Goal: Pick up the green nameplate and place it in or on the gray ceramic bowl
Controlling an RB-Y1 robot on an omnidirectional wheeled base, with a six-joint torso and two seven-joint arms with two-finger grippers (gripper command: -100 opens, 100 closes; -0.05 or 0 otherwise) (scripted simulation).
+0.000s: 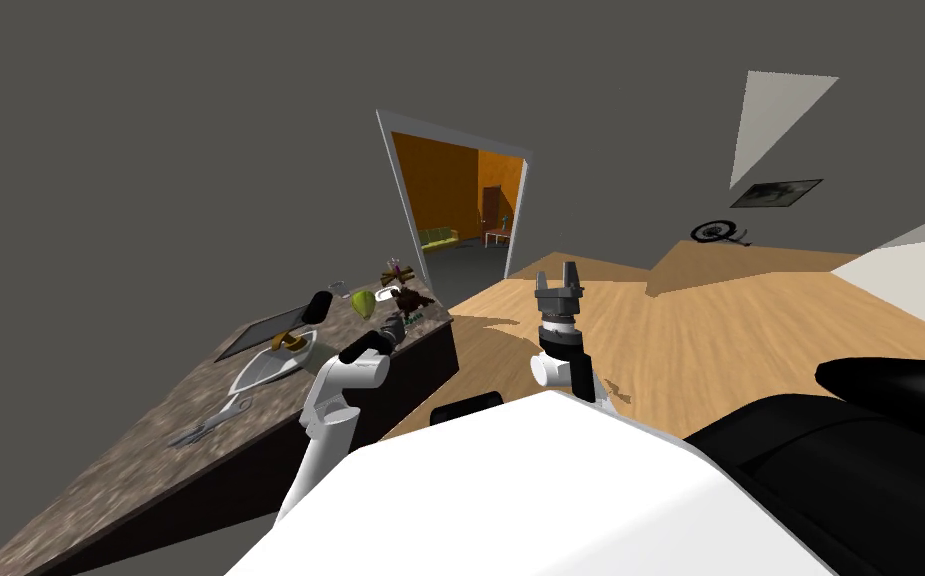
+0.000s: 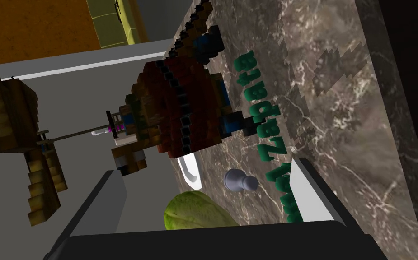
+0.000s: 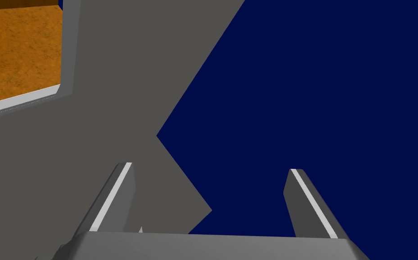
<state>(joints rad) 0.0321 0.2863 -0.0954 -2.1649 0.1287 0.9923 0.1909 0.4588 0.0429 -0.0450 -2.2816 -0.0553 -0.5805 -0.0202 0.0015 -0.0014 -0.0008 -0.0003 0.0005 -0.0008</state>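
The left gripper [image 2: 205, 167] is spread wide with nothing between its fingers, low over the marbled counter [image 2: 339, 113]. The green nameplate [image 2: 273, 149] stands on edge on that counter as a row of raised letters. Its near end is just beside one finger [image 2: 314, 189], and the rest runs away from the hand. Close on the nameplate's other side the space is crowded. A small grey pawn-shaped piece [image 2: 239, 180] lies just beside the letters, and a green leafy thing [image 2: 194, 214] sits right at the gripper's body. A white curved rim [image 2: 190, 171] is partly hidden under a blocky brown and red figure [image 2: 180, 104], which looms beside the middle letters. A thin rod links that figure to a second blocky brown piece [image 2: 16, 126] beyond the counter's end. I cannot tell which vessel is the bowl. Bare marble runs from the letters to the counter's long dark edge, the only open strip. Nearer me on the counter lie a dark flat panel [image 1: 265, 330], a pale pointed dish [image 1: 265, 372] and a wrench [image 1: 212, 420]. The right gripper [image 1: 558, 278] is raised over the wooden floor [image 1: 730, 330], well apart from the counter, fingers wide and empty.
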